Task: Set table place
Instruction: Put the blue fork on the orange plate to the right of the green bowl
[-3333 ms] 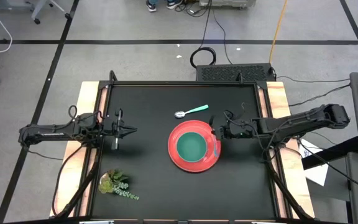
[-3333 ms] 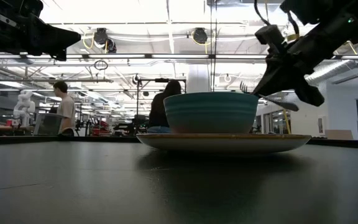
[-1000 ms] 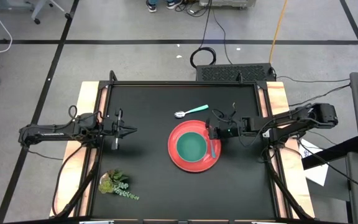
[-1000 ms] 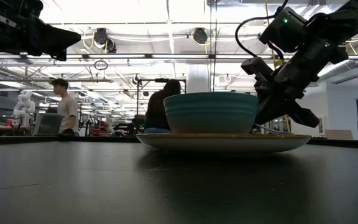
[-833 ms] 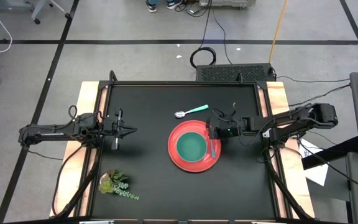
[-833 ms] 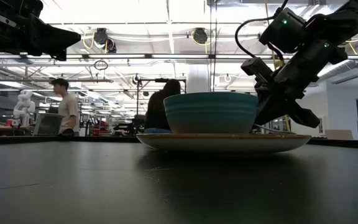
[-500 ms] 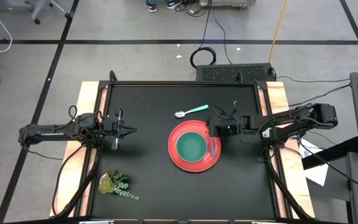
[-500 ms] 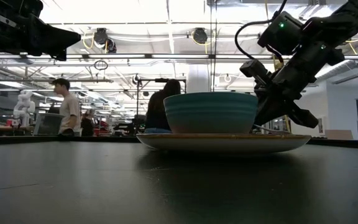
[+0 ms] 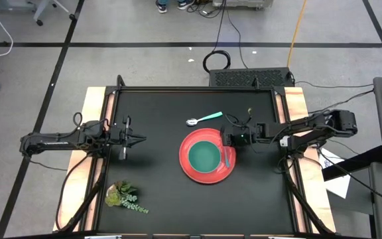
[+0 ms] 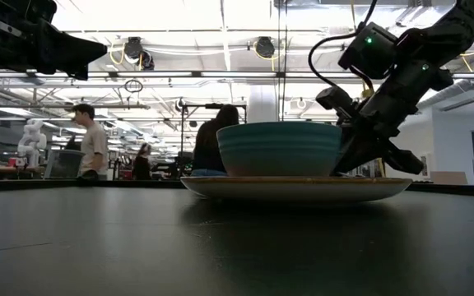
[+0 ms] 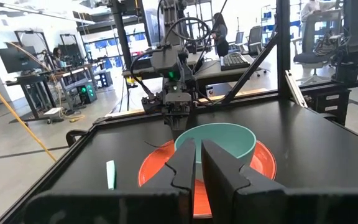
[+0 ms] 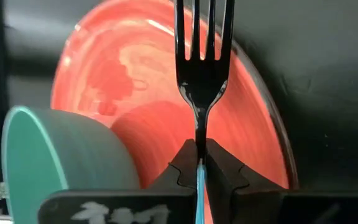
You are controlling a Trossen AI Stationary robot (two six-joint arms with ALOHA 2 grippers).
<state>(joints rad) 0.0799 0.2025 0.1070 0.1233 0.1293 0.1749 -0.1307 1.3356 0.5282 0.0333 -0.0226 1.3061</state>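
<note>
R hand [image 12: 198, 163] gripping fork [image 12: 202, 74], over plate [image 12: 135, 81]

Bright ceiling lights [image 10: 220, 37] backlit the low view, leaving the desk [image 10: 138, 247] dim and both arms as silhouettes. From above, light fell evenly on the matte top, with little shadow. In the right wrist view the fork [image 12: 202, 59] gleamed; the near fingers [image 12: 219, 165] blurred.

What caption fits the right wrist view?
Right pincer shut on fork, tines over red plate beside the bowl.
</note>
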